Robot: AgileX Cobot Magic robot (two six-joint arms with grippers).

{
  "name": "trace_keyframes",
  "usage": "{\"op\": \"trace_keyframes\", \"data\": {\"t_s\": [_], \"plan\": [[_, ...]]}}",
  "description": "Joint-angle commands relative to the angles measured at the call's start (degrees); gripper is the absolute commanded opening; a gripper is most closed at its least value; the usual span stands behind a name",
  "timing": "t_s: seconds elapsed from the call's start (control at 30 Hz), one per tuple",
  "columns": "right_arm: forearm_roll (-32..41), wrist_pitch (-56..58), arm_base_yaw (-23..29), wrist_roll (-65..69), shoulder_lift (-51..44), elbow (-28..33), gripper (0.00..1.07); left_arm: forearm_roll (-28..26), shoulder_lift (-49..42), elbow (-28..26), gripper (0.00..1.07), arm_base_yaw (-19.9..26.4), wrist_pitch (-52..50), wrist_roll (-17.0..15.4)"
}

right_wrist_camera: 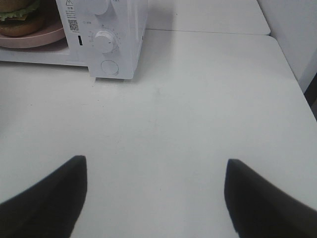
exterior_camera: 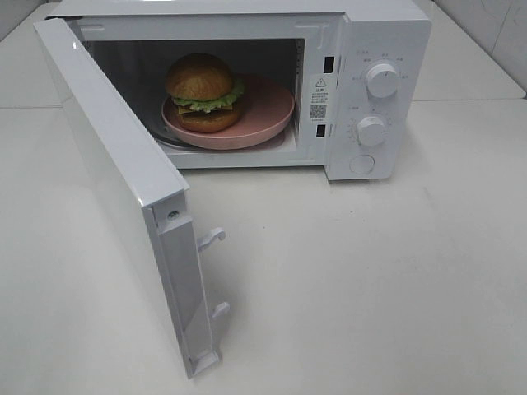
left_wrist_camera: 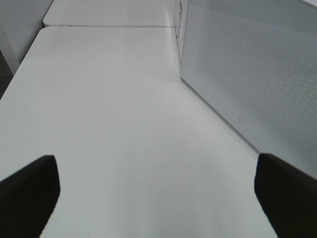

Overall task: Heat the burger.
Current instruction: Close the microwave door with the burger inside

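The burger [exterior_camera: 202,92] is seen inside the open microwave [exterior_camera: 387,49], where it is set on a pink plate [exterior_camera: 268,119], toward the plate's left part as viewed from the high camera. A glossy, golden-brown domed bun is shown on top; a frill of green lettuce, a yellow cheese slice and a brown patty are stacked beneath it, and a lower bun is laid against the plate. The door [exterior_camera: 115,164] is swung wide open on the left. The microwave is placed on a white table [exterior_camera: 395,296]. The left hand [left_wrist_camera: 157,188] is held wide apart over bare table beside the door's perforated face, with nothing between its dark fingers [left_wrist_camera: 29,191]. The right hand [right_wrist_camera: 156,193] is likewise spread and empty, in front of the control panel and well apart from the burger.
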Motion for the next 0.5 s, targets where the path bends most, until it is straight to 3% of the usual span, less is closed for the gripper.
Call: {"op": "trace_keyframes", "data": {"t_s": [0.03,0.17,0.2,0.23,0.27,0.3,0.33,0.37,0.4,0.43,0.47,0.5], "plan": [[0.0,-0.5,-0.3,0.4,-1.5,0.1,0.73,-0.4,-0.1,-0.6,1.0,0.1,-0.2,-0.5],[0.0,-0.5,-0.3,0.4,-1.5,0.1,0.73,0.0,0.4,-2.1,0.9,0.1,-3.7,-0.9],[0.0,-0.5,-0.3,0.4,-1.5,0.1,0.73,0.0,1.6,-2.1,0.8,0.1,-6.4,-2.9],[0.0,-0.5,-0.3,0.4,-1.5,0.1,0.73,0.0,1.6,-2.1,0.8,0.1,-6.4,-2.9],[0.0,-0.5,-0.3,0.4,-1.5,0.1,0.73,0.0,2.2,-2.1,0.74,0.1,-7.7,-3.7],[0.0,-0.5,-0.3,0.4,-1.5,0.1,0.73,0.2,4.0,-2.1,0.61,0.1,-11.4,-4.6],[0.0,-0.5,-0.3,0.4,-1.5,0.1,0.73,0.2,4.0,-2.1,0.61,0.1,-11.4,-4.6],[0.0,-0.5,-0.3,0.4,-1.5,0.1,0.73,0.2,4.8,-2.1,0.56,0.1,-13.4,-4.5],[0.0,-0.5,-0.3,0.4,-1.5,0.1,0.73,0.2,7.0,-2.0,0.43,0.1,-17.3,-4.5],[0.0,-0.5,-0.3,0.4,-1.5,0.1,0.73,0.2,7.0,-2.0,0.43,0.1,-17.3,-4.5],[0.0,-0.5,-0.3,0.4,-1.5,0.1,0.73,0.2,8.3,-1.9,0.37,0.1,-19.5,-4.4],[0.0,-0.5,-0.3,0.4,-1.5,0.1,0.73,0.2,11.4,-1.9,0.24,0.1,-22.8,-4.4]]}}
